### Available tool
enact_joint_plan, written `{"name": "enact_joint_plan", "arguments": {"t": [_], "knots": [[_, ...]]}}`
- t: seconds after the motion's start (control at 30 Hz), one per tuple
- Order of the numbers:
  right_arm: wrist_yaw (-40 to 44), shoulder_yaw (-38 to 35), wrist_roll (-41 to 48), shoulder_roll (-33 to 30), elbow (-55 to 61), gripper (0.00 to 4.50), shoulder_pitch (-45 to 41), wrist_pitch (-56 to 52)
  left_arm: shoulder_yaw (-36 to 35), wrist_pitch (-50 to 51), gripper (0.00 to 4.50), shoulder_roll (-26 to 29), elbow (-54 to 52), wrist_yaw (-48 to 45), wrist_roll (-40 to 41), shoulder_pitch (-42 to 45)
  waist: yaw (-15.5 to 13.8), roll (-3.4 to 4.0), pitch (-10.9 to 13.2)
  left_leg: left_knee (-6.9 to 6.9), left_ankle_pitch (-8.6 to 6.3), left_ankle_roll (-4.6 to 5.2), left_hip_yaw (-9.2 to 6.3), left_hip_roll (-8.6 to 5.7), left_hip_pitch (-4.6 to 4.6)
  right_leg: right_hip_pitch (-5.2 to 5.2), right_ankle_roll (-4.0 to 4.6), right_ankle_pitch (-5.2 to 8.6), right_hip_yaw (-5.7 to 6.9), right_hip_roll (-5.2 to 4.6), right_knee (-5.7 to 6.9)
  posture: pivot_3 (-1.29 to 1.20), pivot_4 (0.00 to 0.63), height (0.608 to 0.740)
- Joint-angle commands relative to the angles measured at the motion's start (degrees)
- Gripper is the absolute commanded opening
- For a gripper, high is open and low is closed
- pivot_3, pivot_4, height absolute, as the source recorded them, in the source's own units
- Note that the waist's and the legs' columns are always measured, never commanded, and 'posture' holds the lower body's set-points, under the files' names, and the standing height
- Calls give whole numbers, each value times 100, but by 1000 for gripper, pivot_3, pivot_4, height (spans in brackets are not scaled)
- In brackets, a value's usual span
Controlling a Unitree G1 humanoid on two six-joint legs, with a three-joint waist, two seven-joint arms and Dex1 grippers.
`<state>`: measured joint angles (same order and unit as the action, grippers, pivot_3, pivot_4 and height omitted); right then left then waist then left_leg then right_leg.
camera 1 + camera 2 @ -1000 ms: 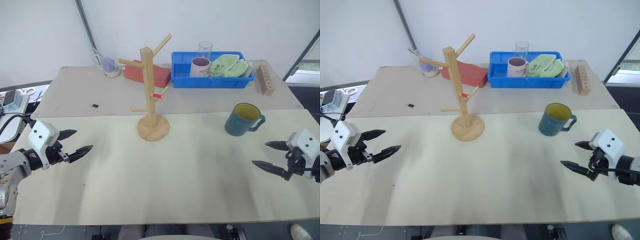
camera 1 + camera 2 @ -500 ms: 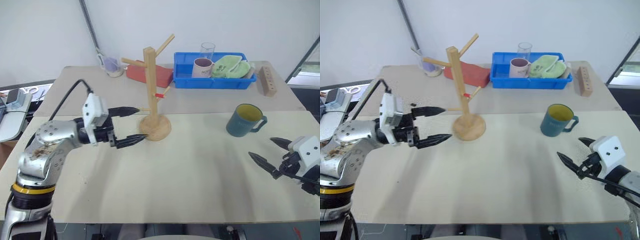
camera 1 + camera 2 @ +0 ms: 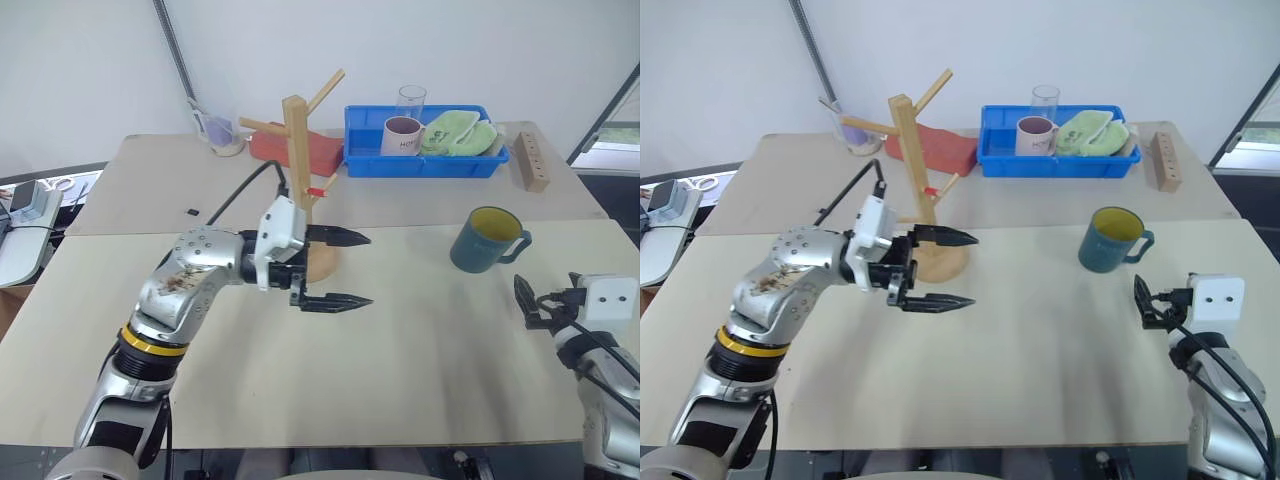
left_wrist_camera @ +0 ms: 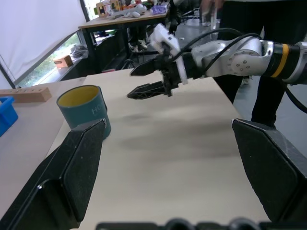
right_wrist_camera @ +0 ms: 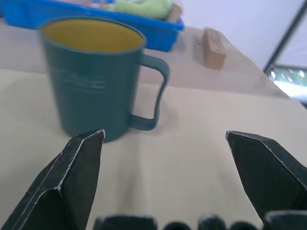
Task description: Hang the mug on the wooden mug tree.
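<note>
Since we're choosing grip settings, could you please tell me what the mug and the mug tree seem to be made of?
The mug looks like glazed ceramic: smooth teal-blue outside, yellow inside, thick rim and loop handle. Enamelled metal cannot be ruled out. The mug tree looks like pale unpainted wood with a matt surface, one peg tipped red.

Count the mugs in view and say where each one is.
2. A teal mug stands on the table on the robot's right, by the right claw. A white mug sits in the blue bin at the back. Others could be hidden inside the bin.
</note>
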<state>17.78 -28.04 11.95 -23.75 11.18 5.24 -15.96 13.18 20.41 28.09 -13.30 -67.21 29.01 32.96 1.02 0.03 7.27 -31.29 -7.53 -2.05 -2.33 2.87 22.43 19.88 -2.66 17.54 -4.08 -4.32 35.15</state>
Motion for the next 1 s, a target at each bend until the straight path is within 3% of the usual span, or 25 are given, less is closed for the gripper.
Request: {"name": "enact_joint_plan", "arguments": {"t": [0.03, 0.27, 1.0], "knots": [[-150, -38, -32, -50, -381, 4491, -267, 288, 115, -281, 4500, -83, 33, -91, -181, 48, -1, 1, -1, 0, 1, 2, 0, 0, 0, -2, 0, 0, 0, 0, 0, 0, 150, 716], [-471, 92, -175, -43, -780, 4491, -649, 365, 196, -419, 4500, -233, 104, -100, -296, -63, 12, 9, -5, 1, 4, 7, -5, 0, -1, -6, -9, -5, -4, 8, 5, 0, 150, 716], [-353, 400, -86, -291, -1675, 4491, -1689, 423, 261, -274, 4500, -374, -30, -42, -373, -76, 37, 11, -6, -2, 5, 8, -52, -1, -5, -56, -4, -2, -4, 38, 0, 0, 150, 716]]}}
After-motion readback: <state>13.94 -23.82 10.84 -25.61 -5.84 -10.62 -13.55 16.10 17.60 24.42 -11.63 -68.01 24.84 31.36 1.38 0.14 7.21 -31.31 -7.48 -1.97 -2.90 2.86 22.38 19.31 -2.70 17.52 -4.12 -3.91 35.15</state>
